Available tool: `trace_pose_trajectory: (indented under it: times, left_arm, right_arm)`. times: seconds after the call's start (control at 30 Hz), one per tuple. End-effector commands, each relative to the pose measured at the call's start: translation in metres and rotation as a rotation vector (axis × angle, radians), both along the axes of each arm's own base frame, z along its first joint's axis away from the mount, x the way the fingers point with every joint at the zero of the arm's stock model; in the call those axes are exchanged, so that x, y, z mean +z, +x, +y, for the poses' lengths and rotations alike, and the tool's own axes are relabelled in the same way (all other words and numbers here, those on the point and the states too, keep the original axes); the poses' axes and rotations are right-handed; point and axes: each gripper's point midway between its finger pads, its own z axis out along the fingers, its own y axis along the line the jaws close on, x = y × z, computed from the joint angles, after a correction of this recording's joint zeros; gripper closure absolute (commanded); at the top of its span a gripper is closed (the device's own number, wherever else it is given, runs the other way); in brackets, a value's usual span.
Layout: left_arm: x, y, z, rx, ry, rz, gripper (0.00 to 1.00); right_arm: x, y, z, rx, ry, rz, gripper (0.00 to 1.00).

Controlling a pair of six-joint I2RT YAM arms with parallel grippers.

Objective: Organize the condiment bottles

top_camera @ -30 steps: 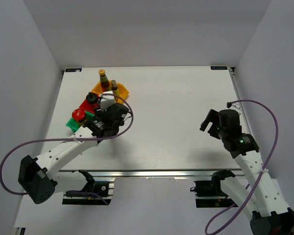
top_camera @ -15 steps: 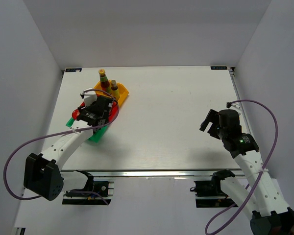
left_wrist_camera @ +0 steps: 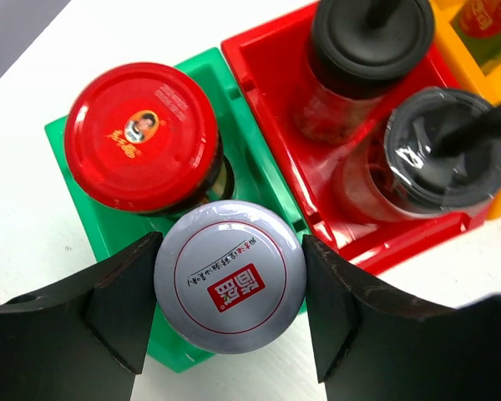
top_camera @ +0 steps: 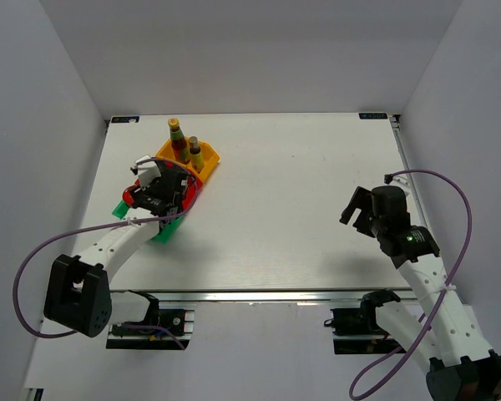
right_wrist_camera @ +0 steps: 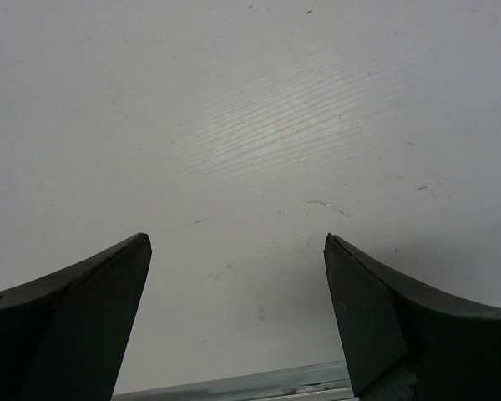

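Observation:
In the left wrist view, my left gripper (left_wrist_camera: pixel 231 244) is shut on the silver-lidded jar (left_wrist_camera: pixel 230 280), with a finger against each side of the lid. The jar sits at the near end of the green tray (left_wrist_camera: pixel 83 225), beside the red-capped dark jar (left_wrist_camera: pixel 142 138). Two black-capped shakers (left_wrist_camera: pixel 371 38) (left_wrist_camera: pixel 447 146) stand in the red tray (left_wrist_camera: pixel 271 109). In the top view, two slim sauce bottles (top_camera: pixel 177 134) (top_camera: pixel 195 151) stand in the yellow tray (top_camera: pixel 210 157), and the left gripper (top_camera: pixel 154 190) hides the jars. My right gripper (top_camera: pixel 357 209) is open and empty over bare table (right_wrist_camera: pixel 235 242).
The three trays stand side by side at the table's left, yellow farthest, then red (top_camera: pixel 194 190), then green (top_camera: pixel 164 230) nearest. The white table (top_camera: pixel 301 192) has walls at the left, right and back. The right wrist view shows the table's front rail (right_wrist_camera: pixel 234 386).
My left gripper has carried the silver-lidded jar left from beside the trays to over the green tray, next to the red-capped jar. The right arm has not moved.

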Motion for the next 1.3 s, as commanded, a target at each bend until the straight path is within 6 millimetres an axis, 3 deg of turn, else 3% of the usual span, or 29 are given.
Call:
trace_pose_trajectory:
  times: [0.0,0.4,0.53,0.57,0.63,0.8,0.9,1.07,1.17,1.27]
  left_arm:
    - [0.037,0.014,0.012,0.057,-0.022,-0.172,0.81]
    - [0.006,0.006,0.015,0.077,-0.068,-0.12,0.66]
    - [0.002,0.004,0.015,0.087,-0.07,-0.103,0.5]
    - [0.004,0.004,0.015,0.089,-0.075,-0.109,0.44]
    - [0.005,0.003,0.015,0.08,-0.075,-0.097,0.43]
    - [0.015,-0.002,0.015,0.09,-0.085,-0.081,0.11]
    - [0.018,-0.006,0.015,0.096,-0.09,-0.066,0.02]
    - [0.034,-0.007,0.011,0.075,-0.114,-0.063,0.02]
    - [0.054,-0.006,0.003,0.027,-0.146,-0.072,0.02]
    - [0.077,-0.002,-0.017,-0.103,-0.218,-0.105,0.02]
  right_arm:
    - [0.006,0.007,-0.002,0.002,-0.013,-0.035,0.11]
    - [0.004,0.006,-0.003,-0.003,-0.018,-0.028,0.11]
    - [0.003,0.005,-0.003,-0.003,-0.019,-0.025,0.11]
    - [0.004,0.005,-0.003,-0.002,-0.02,-0.027,0.11]
    - [0.004,0.005,-0.003,-0.005,-0.018,-0.027,0.11]
    - [0.003,0.005,-0.003,-0.003,-0.017,-0.022,0.11]
    - [0.003,0.005,-0.003,-0.003,-0.018,-0.022,0.11]
    - [0.005,0.005,-0.002,0.003,-0.013,-0.028,0.11]
    - [0.007,0.005,-0.001,0.008,-0.01,-0.035,0.11]
    - [0.008,0.005,-0.001,0.011,-0.008,-0.041,0.11]
